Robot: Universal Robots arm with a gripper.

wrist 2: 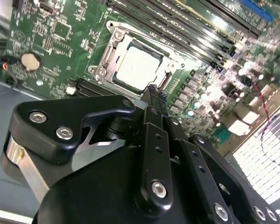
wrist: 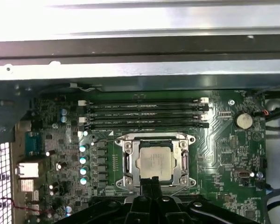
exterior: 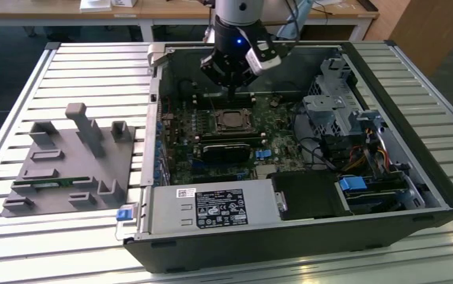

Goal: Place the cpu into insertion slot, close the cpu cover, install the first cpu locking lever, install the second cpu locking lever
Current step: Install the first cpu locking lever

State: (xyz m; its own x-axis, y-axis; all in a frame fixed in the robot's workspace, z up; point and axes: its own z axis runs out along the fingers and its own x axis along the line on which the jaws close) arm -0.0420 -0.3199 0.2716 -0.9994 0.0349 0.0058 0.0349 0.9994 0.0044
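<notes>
We see the cpu, a dull silvery square, lying flat in the insertion slot on the green motherboard, with the cpu cover framing it all round. Long memory slots run just beside one edge, and the case wall rises beyond them. The end effector, fingers pressed together and holding nothing, hangs over the socket's opposite edge. The open computer case lies on the slatted surface.
</notes>
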